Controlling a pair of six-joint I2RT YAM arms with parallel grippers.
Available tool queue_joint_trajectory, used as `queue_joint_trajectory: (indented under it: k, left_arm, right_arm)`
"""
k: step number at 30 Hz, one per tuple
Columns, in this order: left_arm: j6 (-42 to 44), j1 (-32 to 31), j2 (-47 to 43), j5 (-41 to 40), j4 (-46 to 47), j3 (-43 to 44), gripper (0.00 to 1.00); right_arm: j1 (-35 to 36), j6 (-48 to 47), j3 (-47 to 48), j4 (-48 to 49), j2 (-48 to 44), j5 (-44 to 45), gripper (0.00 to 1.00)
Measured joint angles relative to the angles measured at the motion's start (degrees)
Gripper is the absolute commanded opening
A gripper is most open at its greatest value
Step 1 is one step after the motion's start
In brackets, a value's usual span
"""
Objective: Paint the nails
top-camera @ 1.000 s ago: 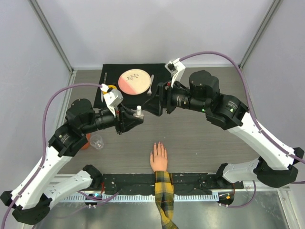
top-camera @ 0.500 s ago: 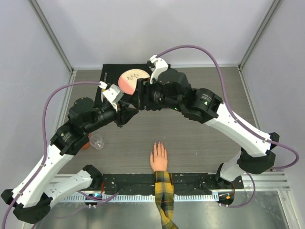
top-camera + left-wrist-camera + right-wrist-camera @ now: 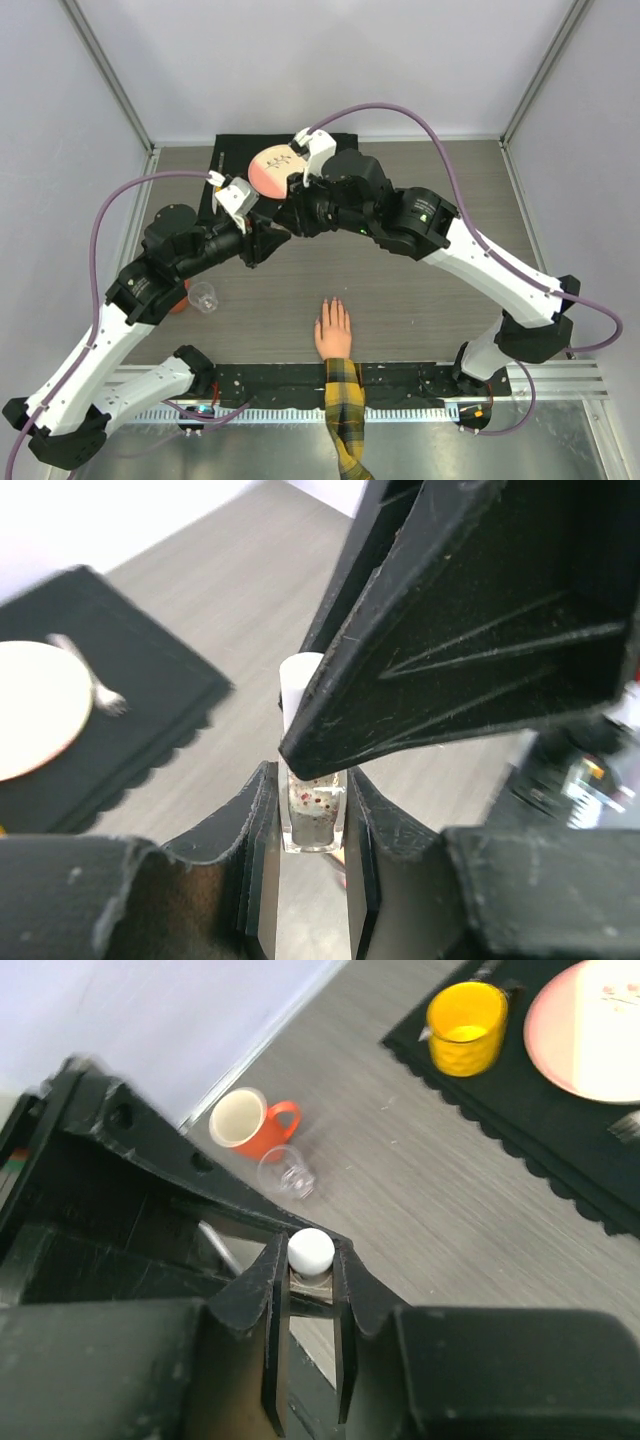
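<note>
Plainly, the nails are tiny pinkish tips on the fingers of a flesh-coloured hand; it lies flat on the counter close to the near edge, between the two arm bases, fingers pointing away from them, with a yellow-and-black plaid sleeve trailing back over the rail. From above they are too small to show any polish; I judge them hard, smooth and narrow, things to be stroked lightly rather than gripped, and the hand looks light enough to slide if pushed, so any contact should be gentle and from above.

Well apart from the hand, farther out over the counter, the two arms meet at a small clear bottle with reddish flecks inside; the left tool pinches its body from both sides; the right tool pinches the round white cap from the sides. The bottle seems light, stiff and slick-walled, likely breakable; low on the body and square on the cap are the sensible holds for twisting it open; a skewed grip could let it slip or tip.

Beyond lie a black mat with a pink plate and a yellow cup; an orange mug and a clear glass are off to the left.
</note>
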Motion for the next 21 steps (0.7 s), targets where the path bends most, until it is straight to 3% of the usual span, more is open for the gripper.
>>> queue_joint_trajectory:
  k: [2,9,15,16,19,20,21]
  left_arm:
    - [-0.6,0.2,-0.3,2.9,-0.9,-0.1,0.00]
    - [-7.3,-0.1,1.0,23.5,-0.4,0.4,0.00]
    - [-13.3,0.2,2.8,33.8,1.6,0.9,0.00]
    - [-13.6,0.2,3.0,34.7,1.4,1.2,0.00]
    - [-13.6,0.2,3.3,35.5,1.1,2.3,0.00]
    - [-13.1,0.2,3.4,35.1,0.8,2.6,0.00]
    - [-12.3,0.2,3.5,34.4,1.0,2.8,0.00]
  right_arm:
    - [-0.8,-2.9,-3.2,1.8,-2.1,-4.3,0.01]
    - [-9.7,-4.9,-26.0,18.1,-17.7,-36.4,0.01]
    - [-12.3,-3.8,-28.3,22.8,-18.7,-49.8,0.01]
    - [-12.3,-3.8,-28.3,23.0,-18.8,-50.7,0.14]
    - [-12.3,-3.2,-28.3,23.6,-19.1,-50.8,0.40]
    - [-12.3,-2.5,-28.2,23.5,-19.1,-50.0,0.55]
    - [-12.1,-2.0,-27.8,23.4,-19.1,-48.4,0.58]
